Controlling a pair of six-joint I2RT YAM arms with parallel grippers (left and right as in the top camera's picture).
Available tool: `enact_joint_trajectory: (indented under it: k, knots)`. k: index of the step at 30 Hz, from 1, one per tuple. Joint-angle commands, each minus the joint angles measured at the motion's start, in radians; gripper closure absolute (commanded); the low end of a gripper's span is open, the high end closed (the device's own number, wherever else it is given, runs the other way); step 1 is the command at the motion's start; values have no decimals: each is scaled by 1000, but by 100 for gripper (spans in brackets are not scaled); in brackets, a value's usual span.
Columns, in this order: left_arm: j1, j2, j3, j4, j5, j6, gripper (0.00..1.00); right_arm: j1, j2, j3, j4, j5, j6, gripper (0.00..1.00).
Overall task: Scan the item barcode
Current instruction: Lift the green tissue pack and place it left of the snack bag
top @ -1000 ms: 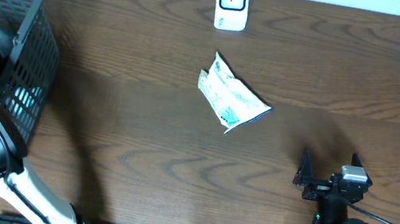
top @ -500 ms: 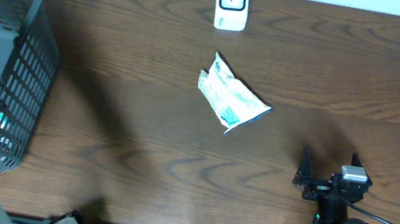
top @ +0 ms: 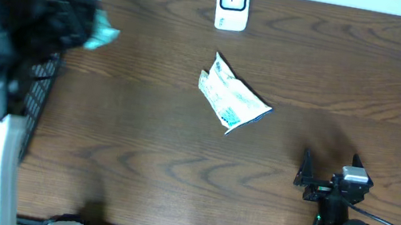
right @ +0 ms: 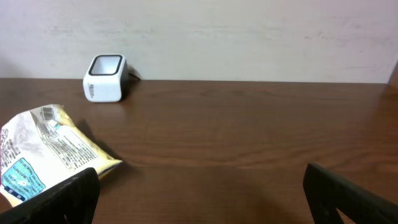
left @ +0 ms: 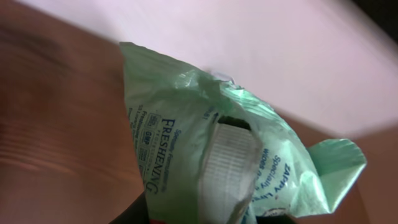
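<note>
Green packet (left: 186, 143) is up in the air, and it fills the left wrist view: crinkled mint film, blue print reading "FRESHENING" along one face, a paler ribbed panel down the middle. The left gripper (top: 66, 17) has it. The jaws are pinched partway in on the packet's lower end, and only the dark fingers (left: 140, 213) poke in at the bottom edge, with the bag standing up out from between them. From overhead that arm is a blur at the far left of the table (top: 135, 167), above the basket (top: 40, 95), with the green packet a teal smear at its tip. It is well apart from the scanner (top: 232, 4), which sits white and upright at the table's back edge. A second packet (top: 230, 101), white and yellow, lies flat mid-table. The right gripper (top: 329, 167) rests near the front right, jaws spread as wide as they go, holding nothing.
</note>
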Motion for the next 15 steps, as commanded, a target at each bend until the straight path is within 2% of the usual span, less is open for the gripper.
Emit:
enact_joint_trajectory:
  k: [1, 6, 12, 15]
  knots:
    - [-132, 95, -19, -1, 32, 28, 68, -2, -5, -2, -5, 2, 10, 1]
    - [-240, 254, -19, 0, 17, 28, 68, -2, -5, -2, -5, 1, 10, 1]
    - [-314, 476, -19, 11, -231, 40, 68, -3, -5, -2, -5, 1, 10, 1]
    - [-328, 558, -19, 26, -257, 64, 66, -2, -4, -2, -5, 2, 10, 1]
